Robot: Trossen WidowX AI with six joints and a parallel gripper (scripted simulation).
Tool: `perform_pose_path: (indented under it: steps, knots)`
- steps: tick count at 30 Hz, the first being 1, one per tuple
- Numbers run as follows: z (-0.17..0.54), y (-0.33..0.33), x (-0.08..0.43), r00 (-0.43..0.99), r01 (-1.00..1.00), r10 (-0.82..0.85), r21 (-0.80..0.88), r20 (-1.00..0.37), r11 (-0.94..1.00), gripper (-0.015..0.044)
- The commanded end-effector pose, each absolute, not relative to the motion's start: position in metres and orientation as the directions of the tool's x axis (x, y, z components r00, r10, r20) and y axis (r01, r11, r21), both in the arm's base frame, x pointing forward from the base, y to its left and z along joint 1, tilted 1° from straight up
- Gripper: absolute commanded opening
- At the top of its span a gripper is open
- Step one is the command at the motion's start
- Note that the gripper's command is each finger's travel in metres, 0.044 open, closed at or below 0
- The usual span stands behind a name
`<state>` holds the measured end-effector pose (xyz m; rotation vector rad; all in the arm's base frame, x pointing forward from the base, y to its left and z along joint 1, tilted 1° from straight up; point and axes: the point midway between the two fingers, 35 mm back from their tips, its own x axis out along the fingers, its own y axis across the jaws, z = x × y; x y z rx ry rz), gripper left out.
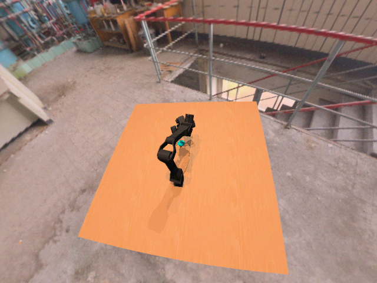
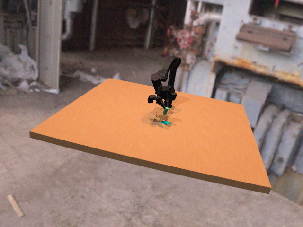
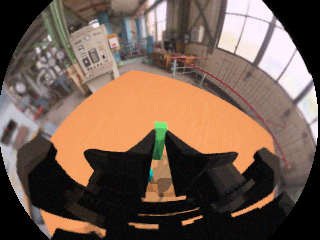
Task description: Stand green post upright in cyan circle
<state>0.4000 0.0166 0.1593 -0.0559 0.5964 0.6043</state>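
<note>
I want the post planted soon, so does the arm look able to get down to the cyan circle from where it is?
Probably yes: the pincer, shut on the small green post, hangs above the flat cyan circle, with nothing visible between them on the orange wooden table.

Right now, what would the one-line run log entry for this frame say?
phase: carry | gripper: shut on green post | post: lifted, tilted, off table | cyan circle: unoccupied, below post | release: not yet
</note>
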Motion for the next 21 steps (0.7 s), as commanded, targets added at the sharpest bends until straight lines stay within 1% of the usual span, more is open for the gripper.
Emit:
perform_pose_path:
  steps: [1, 21]
  knots:
    - [0.1585, 0.0157, 0.3976, 0.669, -0.552, 0.53, 0.129, -0.521, 0.824, 0.0023]
    - [0.1621, 0.0115, 0.3897, 0.708, -0.574, 0.569, 0.126, -0.418, 0.809, 0.0023]
